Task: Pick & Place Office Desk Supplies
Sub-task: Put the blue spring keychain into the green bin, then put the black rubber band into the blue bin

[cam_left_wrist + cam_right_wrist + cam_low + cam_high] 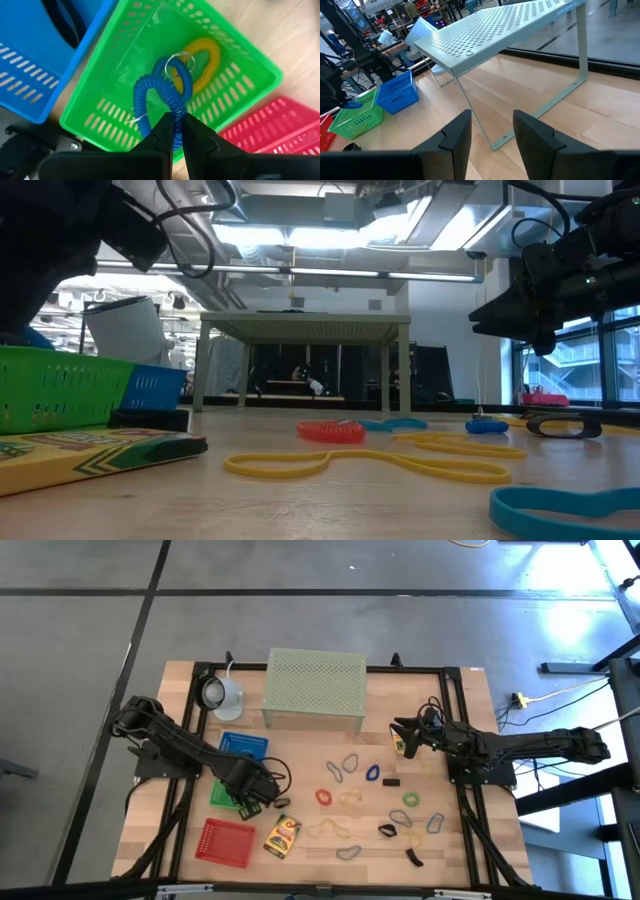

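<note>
Seen from above, a wooden table (300, 755) holds scattered office supplies. At about nine o'clock from the table's centre, the left gripper (176, 131) hangs over a green basket (240, 65), its fingers pinched almost shut on a blue coiled loop (161, 90) that dangles into the basket; a yellow loop (207, 60) lies on the basket floor beneath it. A blue basket (243, 745) sits just beside the green one toward twelve o'clock, and a red basket (227, 841) toward six o'clock. A small yellow printed box (282, 836) lies just right of the red basket. At twelve o'clock stands a pale green mesh stand (313, 688), with a white round lamp-like object (219, 693) to its left. Thin coloured loops (350, 768) and small black clips (390, 781) are strewn from the centre toward four o'clock. At three o'clock the right gripper (492, 131) hovers above the table with its fingers parted about halfway, holding nothing.
</note>
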